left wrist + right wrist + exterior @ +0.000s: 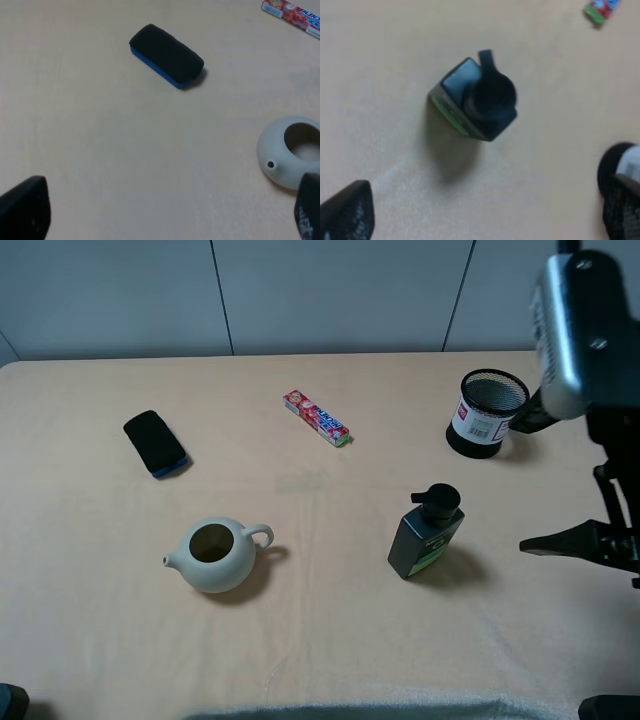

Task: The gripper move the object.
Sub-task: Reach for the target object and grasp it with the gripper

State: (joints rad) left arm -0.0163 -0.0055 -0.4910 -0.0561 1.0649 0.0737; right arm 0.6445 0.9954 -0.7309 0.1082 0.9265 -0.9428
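The dark pump bottle (425, 535) with black pump top and green label stands upright on the cream table, right of centre. In the right wrist view the bottle (475, 100) is seen from above, ahead of the open fingers. My right gripper (517, 486) hangs to the right of the bottle, clear of it, open and empty, with its silver-grey module (575, 330) above. Its two fingertips (345, 212) sit wide apart at the frame's lower corners. My left gripper (165, 215) is open and empty over the table's left side, far from the bottle.
A black mesh cup (485, 412) stands behind the bottle, close to one right finger. A white teapot (215, 555) sits front left, also in the left wrist view (292, 157). A black whiteboard eraser lies far left. A red candy pack (316, 418) lies at back centre.
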